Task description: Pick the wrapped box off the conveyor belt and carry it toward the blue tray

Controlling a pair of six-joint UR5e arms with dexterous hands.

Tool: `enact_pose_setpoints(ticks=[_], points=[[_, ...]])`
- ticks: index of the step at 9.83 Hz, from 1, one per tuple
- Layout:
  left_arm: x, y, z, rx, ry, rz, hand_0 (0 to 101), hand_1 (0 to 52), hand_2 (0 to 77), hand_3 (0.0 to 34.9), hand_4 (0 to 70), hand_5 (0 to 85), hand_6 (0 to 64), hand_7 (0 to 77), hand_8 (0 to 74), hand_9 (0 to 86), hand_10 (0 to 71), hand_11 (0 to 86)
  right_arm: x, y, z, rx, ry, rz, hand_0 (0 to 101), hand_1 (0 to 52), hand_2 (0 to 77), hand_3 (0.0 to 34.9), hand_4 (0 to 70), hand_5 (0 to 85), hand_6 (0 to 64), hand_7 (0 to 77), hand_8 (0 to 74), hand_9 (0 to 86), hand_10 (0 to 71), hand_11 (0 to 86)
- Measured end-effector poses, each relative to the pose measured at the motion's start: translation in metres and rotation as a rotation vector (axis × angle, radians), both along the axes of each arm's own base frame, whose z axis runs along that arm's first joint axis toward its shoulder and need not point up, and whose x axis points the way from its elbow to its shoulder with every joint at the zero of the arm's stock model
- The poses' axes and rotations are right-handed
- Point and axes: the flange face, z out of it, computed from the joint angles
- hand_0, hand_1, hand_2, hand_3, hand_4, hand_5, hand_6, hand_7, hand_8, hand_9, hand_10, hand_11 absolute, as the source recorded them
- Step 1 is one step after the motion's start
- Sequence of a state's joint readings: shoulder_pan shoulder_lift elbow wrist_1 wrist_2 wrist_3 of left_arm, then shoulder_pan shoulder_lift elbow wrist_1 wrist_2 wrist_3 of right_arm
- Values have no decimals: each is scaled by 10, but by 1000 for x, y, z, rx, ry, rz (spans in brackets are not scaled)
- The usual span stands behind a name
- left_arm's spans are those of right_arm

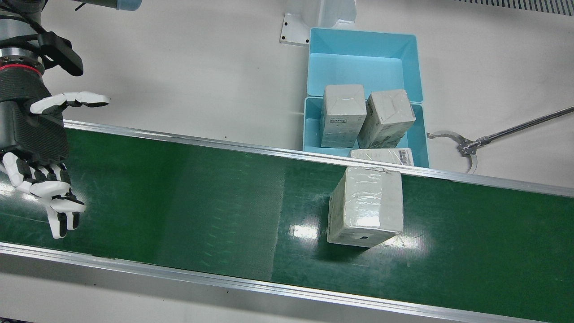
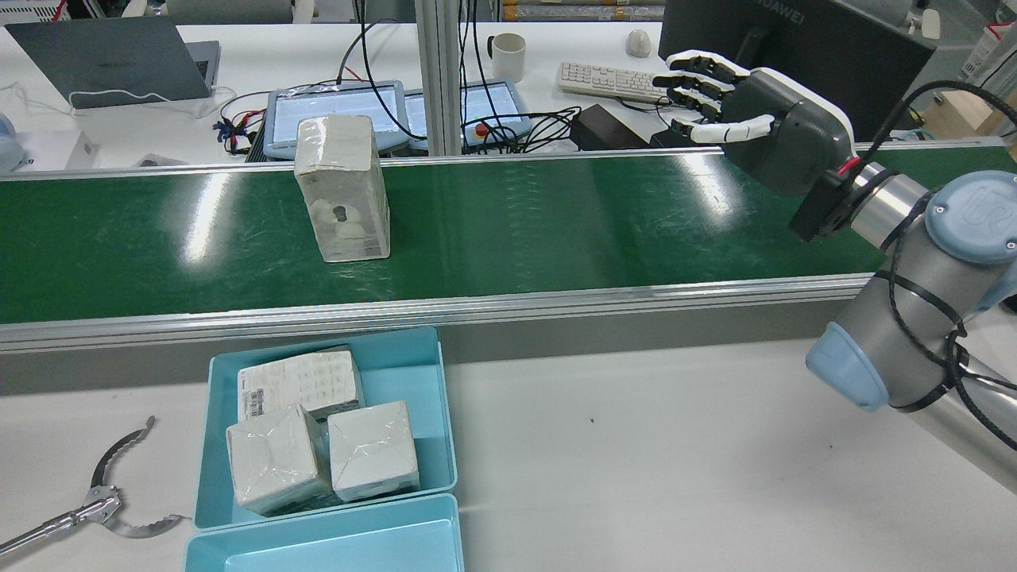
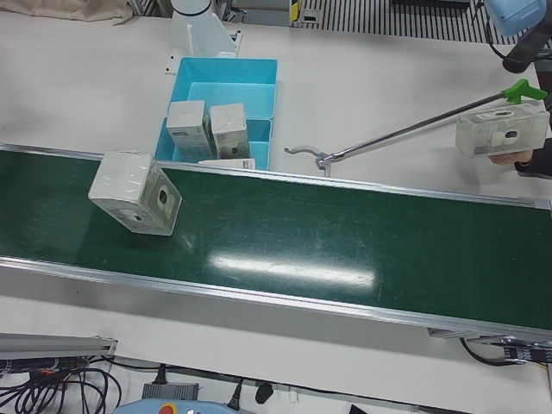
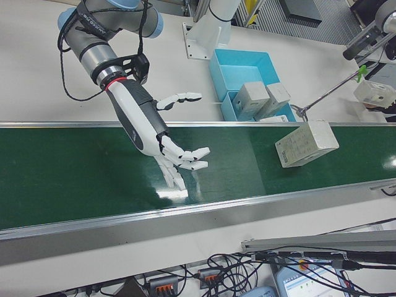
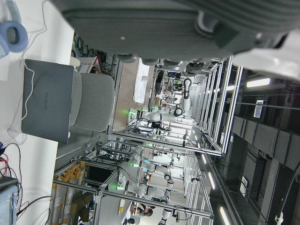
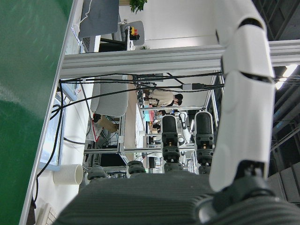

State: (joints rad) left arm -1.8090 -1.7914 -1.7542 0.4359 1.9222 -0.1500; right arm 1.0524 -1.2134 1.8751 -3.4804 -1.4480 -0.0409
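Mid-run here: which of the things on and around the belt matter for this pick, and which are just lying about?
Job:
- wrapped box, standing on the conveyor belt
- blue tray, already holding three wrapped boxes
- right hand, open above the belt, well away from the box

Lying about:
- reacher tool on the table beside the tray
- second, empty blue tray
- laptop, mug, keyboard

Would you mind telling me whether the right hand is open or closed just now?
Open. The right hand hovers over the green belt with fingers spread, holding nothing; the wrapped box sits apart.
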Motion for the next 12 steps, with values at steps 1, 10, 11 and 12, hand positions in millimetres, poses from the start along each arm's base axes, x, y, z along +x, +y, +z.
enact_pose_setpoints(ticks=[1, 10, 11, 12], points=[[0, 0, 0, 0, 0, 0, 0, 0, 5, 0, 0, 11, 0, 0, 0, 0, 0, 0, -1, 0, 0, 0, 2, -1, 471, 136, 180, 201, 93, 344, 27, 251, 0, 49, 0, 16], [0, 0, 0, 0, 0, 0, 0, 0, 5, 0, 0, 11, 0, 0, 0, 0, 5, 0, -58, -21, -11, 35, -7, -18, 473, 136, 158, 187, 98, 338, 33, 240, 0, 33, 0, 11], [0, 0, 0, 0, 0, 0, 0, 0, 5, 0, 0, 11, 0, 5, 0, 0, 5, 0, -60, -21, -11, 37, -5, -19, 473, 136, 180, 186, 115, 344, 33, 245, 0, 38, 0, 11], [0, 0, 0, 0, 0, 0, 0, 0, 5, 0, 0, 11, 0, 0, 0, 0, 5, 0, -61, -21, -11, 38, -2, -20, 473, 136, 180, 186, 115, 344, 33, 245, 0, 49, 0, 16]])
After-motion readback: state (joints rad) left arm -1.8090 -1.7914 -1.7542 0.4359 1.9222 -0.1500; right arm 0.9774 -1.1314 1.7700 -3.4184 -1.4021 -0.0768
